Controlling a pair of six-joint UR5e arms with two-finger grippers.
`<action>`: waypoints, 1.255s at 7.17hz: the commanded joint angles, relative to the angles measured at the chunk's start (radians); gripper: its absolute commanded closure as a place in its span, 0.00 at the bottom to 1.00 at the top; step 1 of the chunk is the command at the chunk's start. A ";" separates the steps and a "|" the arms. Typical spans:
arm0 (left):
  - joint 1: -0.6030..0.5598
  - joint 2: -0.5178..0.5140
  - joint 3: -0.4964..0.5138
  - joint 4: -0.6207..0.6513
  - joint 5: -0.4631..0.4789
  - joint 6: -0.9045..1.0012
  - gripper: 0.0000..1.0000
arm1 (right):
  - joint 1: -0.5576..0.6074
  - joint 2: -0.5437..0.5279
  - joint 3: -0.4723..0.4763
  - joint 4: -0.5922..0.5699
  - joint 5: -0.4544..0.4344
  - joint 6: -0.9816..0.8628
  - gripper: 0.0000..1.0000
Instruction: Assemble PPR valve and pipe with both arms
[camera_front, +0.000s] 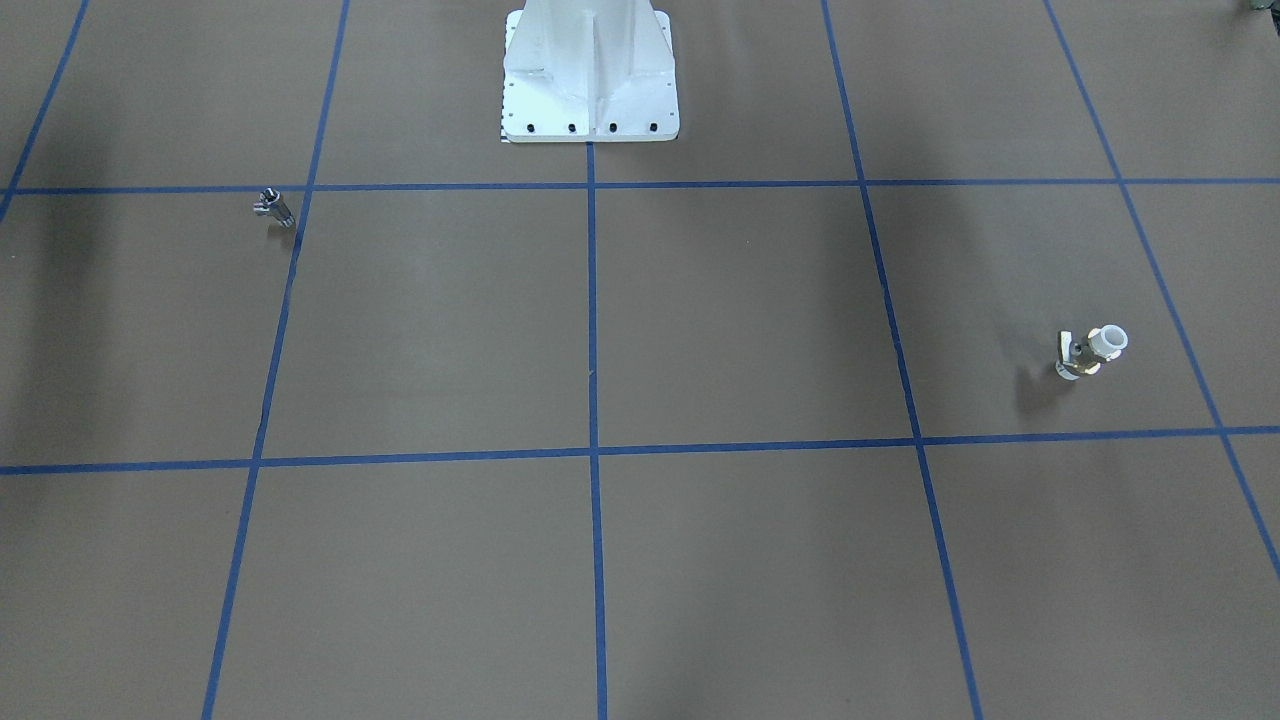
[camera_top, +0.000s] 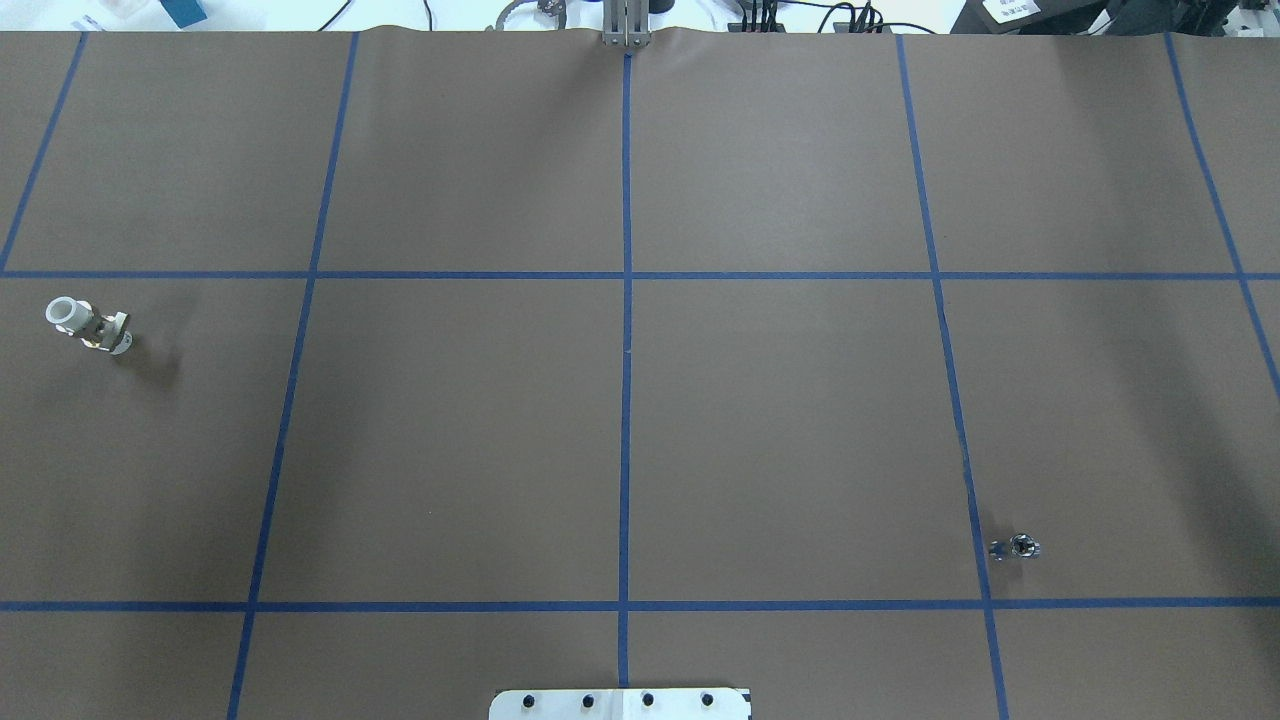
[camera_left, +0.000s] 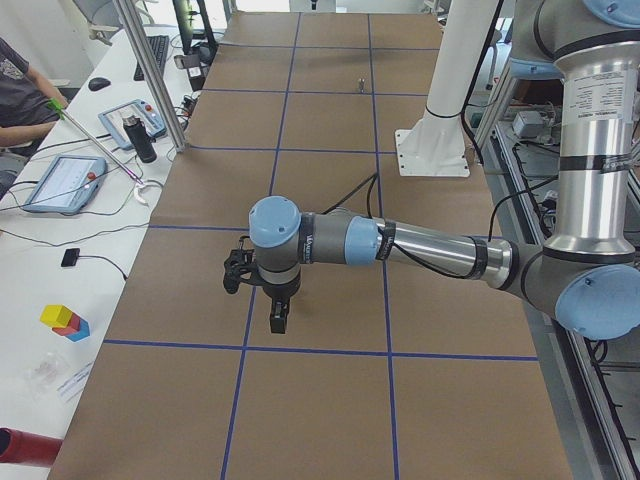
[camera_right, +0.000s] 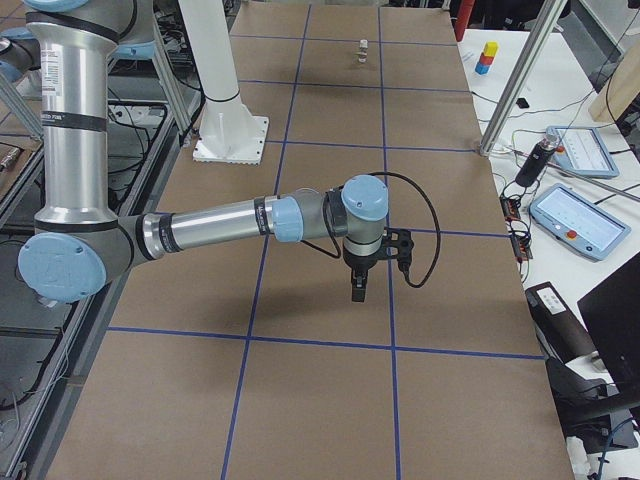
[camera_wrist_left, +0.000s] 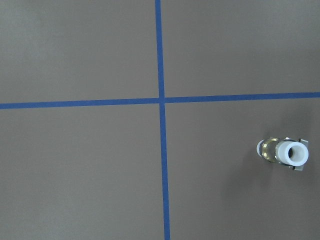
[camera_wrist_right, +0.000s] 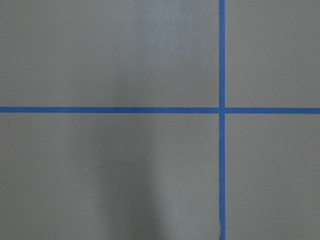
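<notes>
My left pincer hangs over the table, pointing down. I cannot tell whether its jaws stand wide or narrow. The valve sits on the table below it and off to one side, a white tube end turned up toward my wrist camera. My right pincer hangs the same way, its gap just as unreadable. The pipe rests far beyond my left pincer, well apart from the valve.

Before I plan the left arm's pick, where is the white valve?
The valve sits at the far left of the overhead view, on the robot's left side, left of the nearest blue tape line, far from the metal fitting.
</notes>
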 joint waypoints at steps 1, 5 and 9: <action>0.005 0.045 -0.012 -0.028 -0.006 0.015 0.00 | 0.001 0.000 0.000 0.000 0.001 0.022 0.00; 0.017 0.053 -0.039 -0.032 -0.010 0.016 0.00 | -0.001 0.001 0.020 0.003 0.005 0.020 0.00; 0.077 0.093 -0.022 -0.099 -0.191 -0.068 0.00 | -0.002 0.001 0.018 0.012 0.040 0.020 0.00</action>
